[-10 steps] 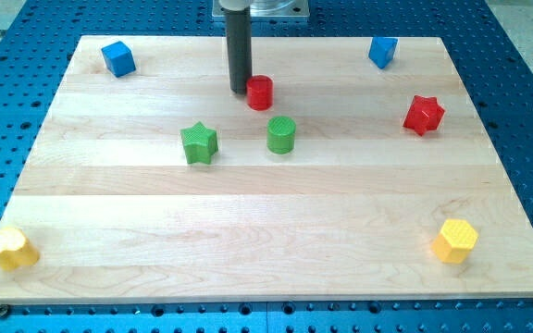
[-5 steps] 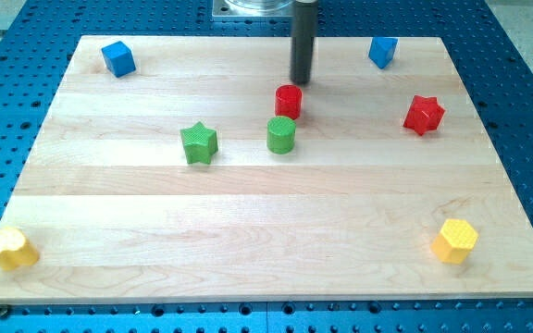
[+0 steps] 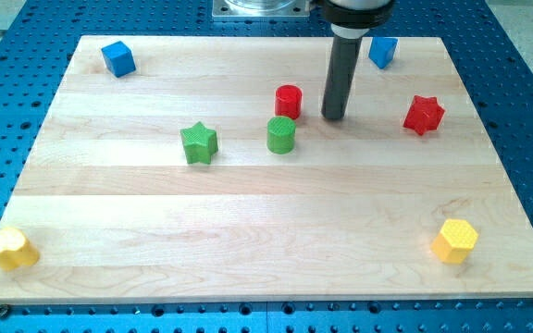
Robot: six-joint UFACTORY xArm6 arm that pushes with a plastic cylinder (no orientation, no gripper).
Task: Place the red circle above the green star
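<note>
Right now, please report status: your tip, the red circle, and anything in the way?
My tip on board, right of red circle, clear gap between. Red circle sits up-right of green star, not above it. Green cylinder just below circle.

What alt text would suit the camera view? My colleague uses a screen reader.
A wooden board where my tip rests to the right of the red circle, not touching it; the green star sits lower left of the circle, with a green cylinder just below the circle. Two blue blocks, a red star and two yellow blocks lie near the edges.
</note>
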